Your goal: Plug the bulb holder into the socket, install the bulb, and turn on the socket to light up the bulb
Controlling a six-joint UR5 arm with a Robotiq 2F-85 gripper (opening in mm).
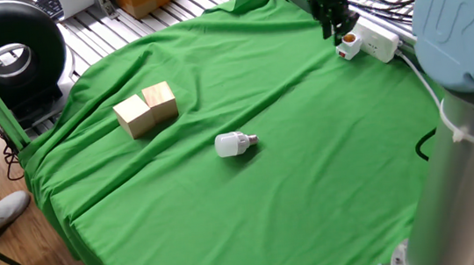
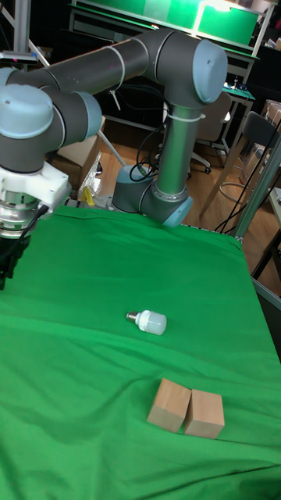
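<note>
Green cloth: covers the table, wrinkled, falling over the 7 o'clock edge; wide bare stretches around the middle.

Robot arm: grey, blue-capped joints, reaching to the cloth's 1 o'clock corner in the fixed view.

Socket: white strip at that corner, close to the cloth edge.

Wooden blocks: two, touching, at 10 o'clock from the middle.

Gripper: dark, pointing down, just at 11 o'clock of the bulb holder; fingers close together, nothing visibly held.

Bulb: white, frosted dome, silver base, lying on its side mid-cloth, well apart from the gripper.

Bulb holder: small, white, orange opening upward, at the socket's cloth-facing side.
</note>
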